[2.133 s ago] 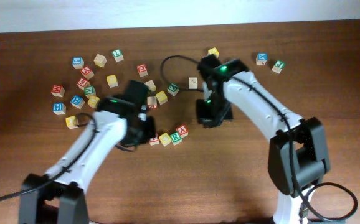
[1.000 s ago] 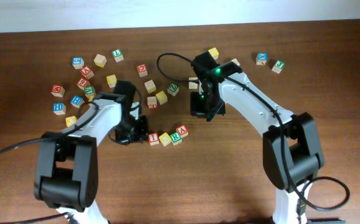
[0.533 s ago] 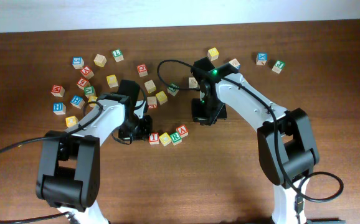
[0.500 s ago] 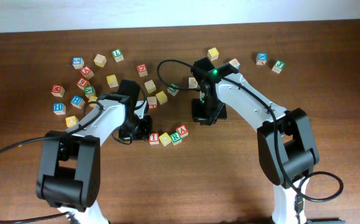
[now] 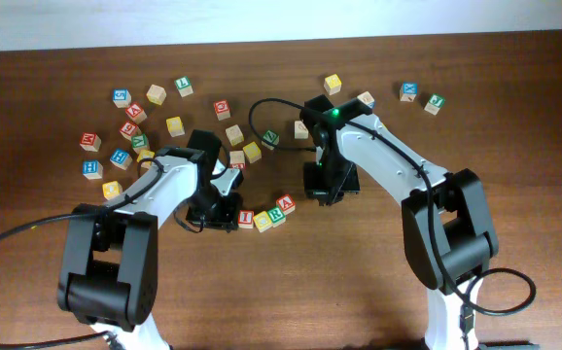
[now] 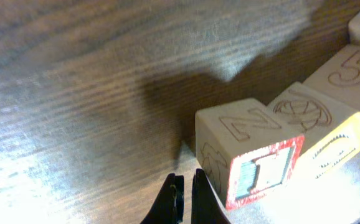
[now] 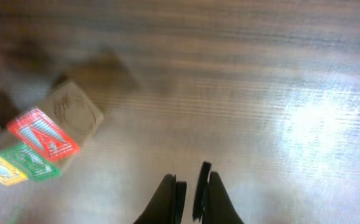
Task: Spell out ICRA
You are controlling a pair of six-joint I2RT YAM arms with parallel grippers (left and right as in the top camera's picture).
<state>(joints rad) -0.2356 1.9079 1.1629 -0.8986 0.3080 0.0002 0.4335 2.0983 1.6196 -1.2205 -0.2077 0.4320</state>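
right now your left pincer point(image 6: 184, 186) is closed on nothing, just beside the red i cube point(image 6: 258, 171) at its 9 o'clock. your right pincer point(image 7: 189, 183) is closed and empty too, near the red a cube point(image 5: 286, 205) at 2 o'clock. the icra row point(image 5: 266, 216) lies slanted on the tabletop point(image 5: 359, 292), cubes touching.

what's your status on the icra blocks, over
Left gripper shut, empty, beside red I cube. Right gripper shut, empty, apart from red A cube. ICRA row lined up, slanted. Nothing blocking.
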